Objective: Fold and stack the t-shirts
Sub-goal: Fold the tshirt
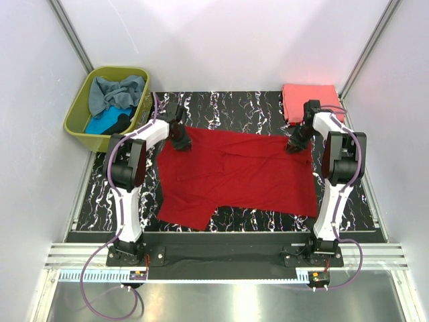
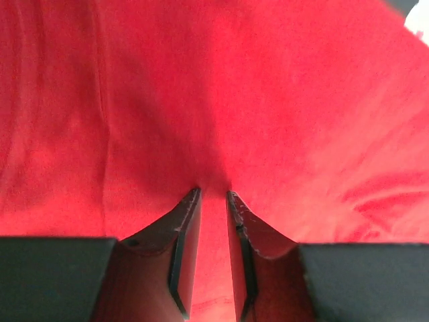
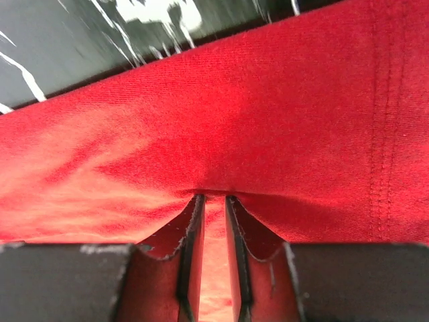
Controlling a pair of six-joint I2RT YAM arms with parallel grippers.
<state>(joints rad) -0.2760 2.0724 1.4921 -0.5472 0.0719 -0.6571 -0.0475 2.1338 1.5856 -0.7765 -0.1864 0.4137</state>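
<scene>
Step in hand, by my read: fold far edge of dark red t-shirt [image 1: 234, 171] back toward near hem. Do it well: raise both claws together, level, edge taut between them, carry over cloth, lay flat, no dragging. Left claw [image 2: 213, 194] clenched on pinch of red cloth; right claw [image 3: 214, 196] same, stitched seam just right of its tips. Shirt spreads on mat [image 1: 221, 104] between claws and nearward from them; folded coral-pink t-shirt [image 1: 310, 100] just beyond right claw

The large dark red cloth t-shirt [image 1: 234, 174] spreads between left gripper [image 1: 181, 143] and right gripper [image 1: 295, 145], both on its far edge.
</scene>
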